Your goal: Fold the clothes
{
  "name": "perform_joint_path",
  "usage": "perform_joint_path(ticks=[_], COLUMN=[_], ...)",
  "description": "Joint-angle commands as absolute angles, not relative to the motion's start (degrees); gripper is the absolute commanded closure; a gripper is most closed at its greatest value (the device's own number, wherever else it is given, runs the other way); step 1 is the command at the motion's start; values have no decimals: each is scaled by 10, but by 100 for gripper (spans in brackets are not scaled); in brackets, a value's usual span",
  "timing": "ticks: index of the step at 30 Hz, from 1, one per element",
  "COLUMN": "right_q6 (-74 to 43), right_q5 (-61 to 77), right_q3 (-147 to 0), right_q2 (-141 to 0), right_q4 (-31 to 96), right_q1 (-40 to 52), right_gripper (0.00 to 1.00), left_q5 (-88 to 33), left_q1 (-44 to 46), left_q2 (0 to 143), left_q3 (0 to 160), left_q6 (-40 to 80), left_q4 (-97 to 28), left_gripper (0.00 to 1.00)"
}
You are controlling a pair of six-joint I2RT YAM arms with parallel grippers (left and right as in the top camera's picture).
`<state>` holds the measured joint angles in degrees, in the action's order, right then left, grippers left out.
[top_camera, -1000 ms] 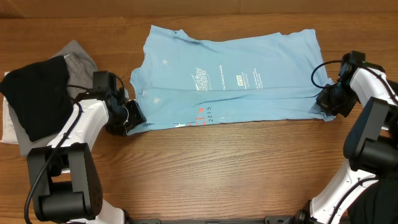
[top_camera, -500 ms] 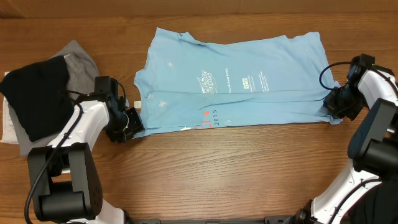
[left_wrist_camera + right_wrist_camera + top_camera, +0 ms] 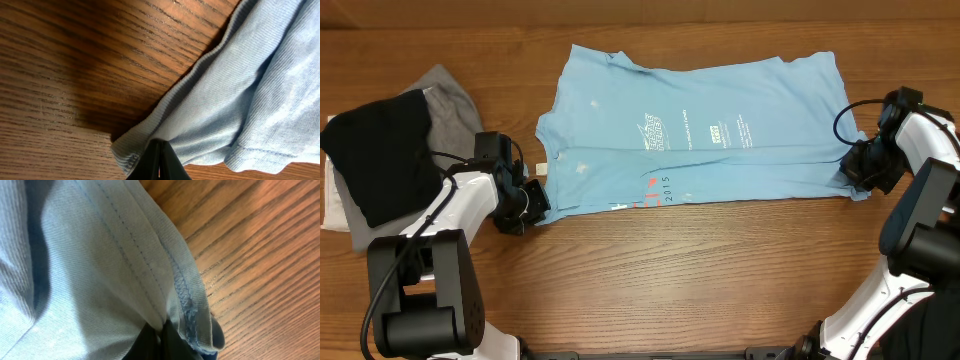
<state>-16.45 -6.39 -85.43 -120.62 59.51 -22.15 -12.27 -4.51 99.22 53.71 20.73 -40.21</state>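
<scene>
A brown wood-grain table (image 3: 650, 280) fills the view, evenly lit.

— How are your arms set?
— Both are stretched out low. My left arm (image 3: 460, 200) runs from its base at the near left, with the wrist turned inward to the right. My right arm (image 3: 925, 130) curls up from the near right, wrist turned to the left.
— And the fingers?
— My left fingers (image 3: 150, 167) are pressed together, their tips pinching an edge of the sky-blue T-shirt (image 3: 240, 90). My right fingers (image 3: 145, 347) are closed too, clamped on its stitched hem at the opposite end.
</scene>
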Motion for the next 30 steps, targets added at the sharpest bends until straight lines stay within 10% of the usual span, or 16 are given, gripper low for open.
perform_joint_path(ticks=[1,30], right_q6=[-165,-196], right_q5=[-79,-90], right_q3=[-844,-844], right_q2=[-1197,-1191], right_q4=[599,770], right_q1=[-227,-235], right_gripper=[96,96], left_q5=[-103,30], left_q1=[-45,-80], left_q2=[1000,948], left_q3=[518,526], left_q6=[193,191], left_q4=[-409,-572], left_gripper=[96,96])
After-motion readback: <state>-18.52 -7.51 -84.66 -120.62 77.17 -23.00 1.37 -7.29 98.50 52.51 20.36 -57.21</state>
